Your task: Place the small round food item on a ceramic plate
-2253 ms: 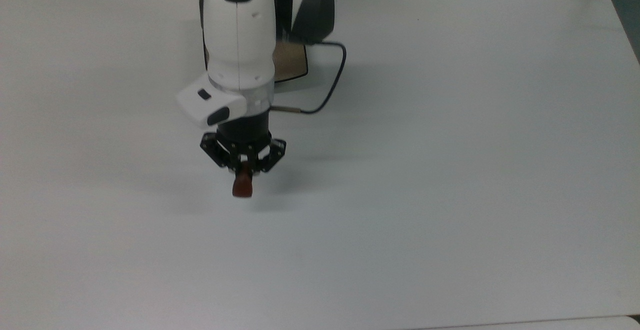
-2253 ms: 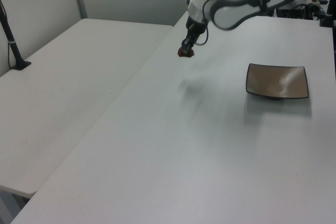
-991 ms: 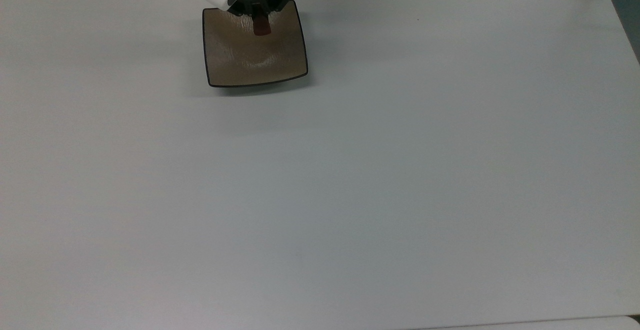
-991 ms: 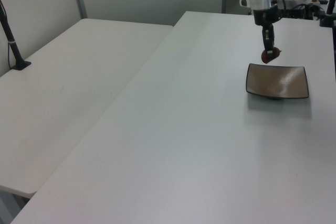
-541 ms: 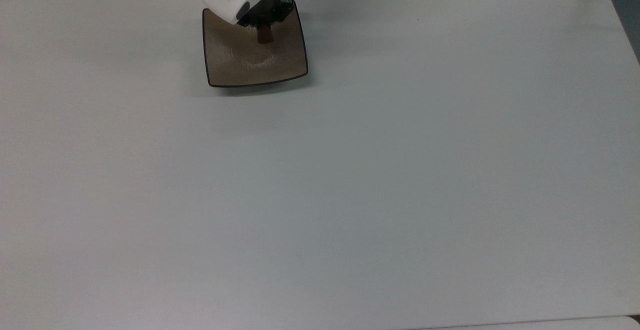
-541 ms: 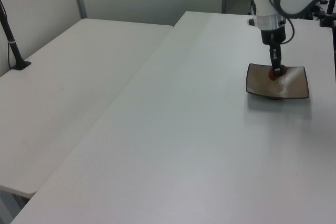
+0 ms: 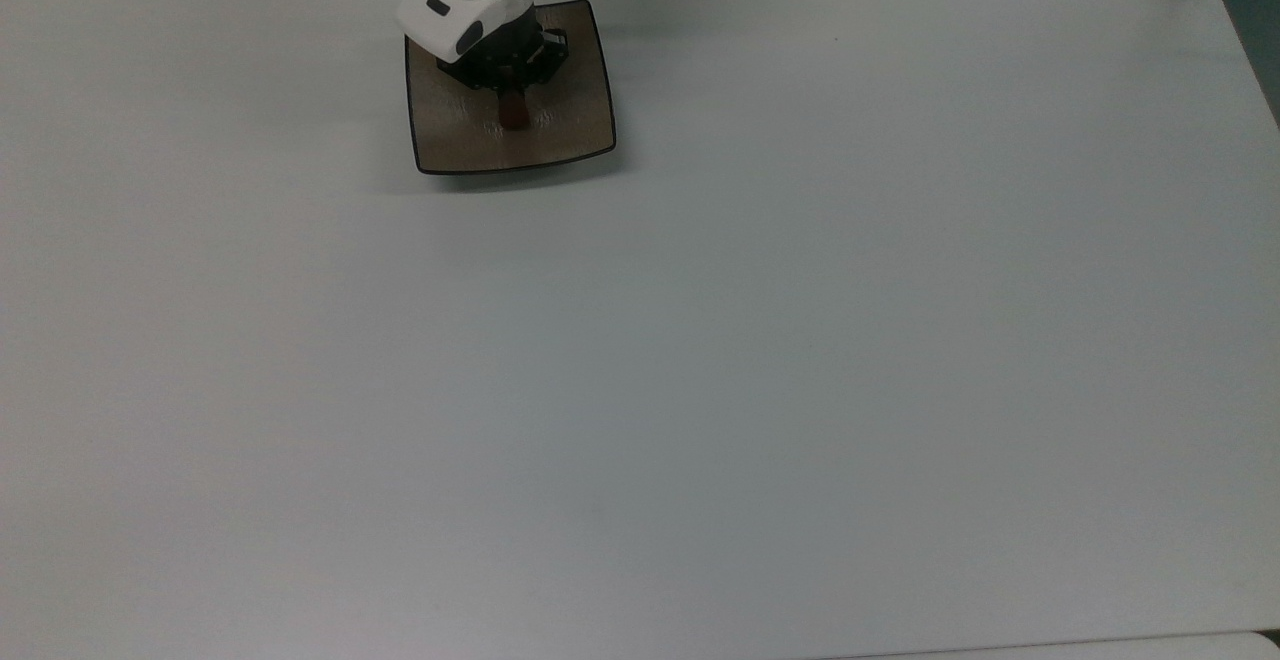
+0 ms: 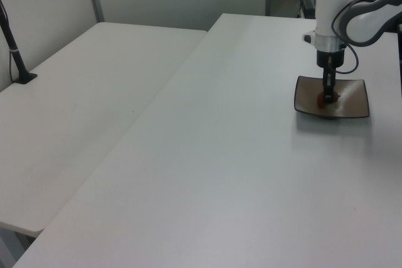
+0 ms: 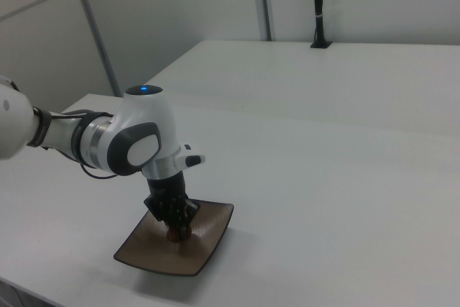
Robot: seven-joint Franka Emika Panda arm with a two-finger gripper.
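1 glossy round food item (image 7: 515, 114), square streaked ceramic plate (image 7: 580, 135)

One robot arm (image 8: 352, 14) with one gripper (image 7: 512, 108). One square tan-brown ceramic plate (image 7: 575, 130), and one small reddish-brown round food item (image 7: 514, 116) on it. Two white worktops side by side: one (image 8: 207, 174) carrying the plate, a second (image 8: 81, 98) on the left view's left. One black post (image 8: 14, 51) clamped on the second worktop.

place: lab | evidence: bare white tables (image 8: 188, 155), partition walls (image 9: 215, 5), camera pole (image 9: 317, 5)
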